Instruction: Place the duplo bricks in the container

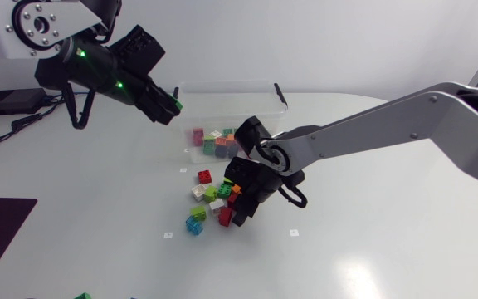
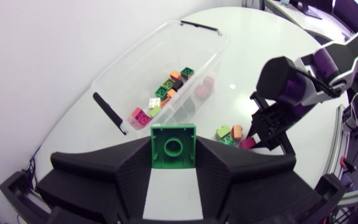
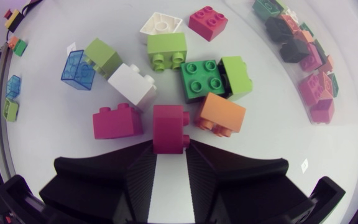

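Left gripper (image 1: 166,106) hangs clamped on a green square duplo brick (image 2: 173,146), just short of the clear plastic container (image 1: 282,98) by the far edge of the white table (image 1: 372,241). Carry it past the rim before you let go, so the brick drops among those inside. Your right gripper (image 3: 169,149) sits in the loose bricks (image 1: 210,193) mid-table, fingers narrowly parted and pinching a dark red brick (image 3: 169,127); lift it straight up.

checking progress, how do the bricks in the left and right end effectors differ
The left end effector holds a green brick, the right end effector a magenta brick. The green brick hangs in the air near the container; the magenta brick is down at the loose pile on the table. Both are gripped.
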You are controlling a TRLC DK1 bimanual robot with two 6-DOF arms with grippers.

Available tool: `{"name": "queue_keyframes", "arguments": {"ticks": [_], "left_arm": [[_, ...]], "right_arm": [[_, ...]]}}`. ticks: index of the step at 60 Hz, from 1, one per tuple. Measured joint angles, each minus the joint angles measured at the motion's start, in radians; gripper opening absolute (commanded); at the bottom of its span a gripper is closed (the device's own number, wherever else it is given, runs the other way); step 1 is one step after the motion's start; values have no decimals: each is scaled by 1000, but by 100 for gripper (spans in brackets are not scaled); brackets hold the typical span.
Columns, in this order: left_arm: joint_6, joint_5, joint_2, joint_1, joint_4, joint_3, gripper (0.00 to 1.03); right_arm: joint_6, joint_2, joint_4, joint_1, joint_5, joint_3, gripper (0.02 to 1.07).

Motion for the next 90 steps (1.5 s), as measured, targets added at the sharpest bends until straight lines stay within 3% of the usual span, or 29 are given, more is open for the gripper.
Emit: {"name": "queue_keyframes", "arguments": {"ticks": [38, 41, 46, 51, 63, 90], "left_arm": [[-133, 7, 303, 5, 114, 242, 20], [-143, 6, 330, 5, 122, 260, 34], [-157, -9, 367, 5, 126, 276, 81], [-165, -32, 381, 5, 126, 277, 98], [-165, -35, 356, 5, 130, 263, 98], [-82, -39, -25, 4, 48, -46, 97]], "right_arm": [[1, -296, -50, -125, -63, -94, 28], [5, -304, -55, -140, -68, -77, 28], [11, -305, -57, -155, -69, -41, 28], [30, -305, -62, -164, -71, 3, 28], [84, -294, -60, -183, -71, 140, 28], [221, -126, -14, -222, -70, 377, 28]]}}
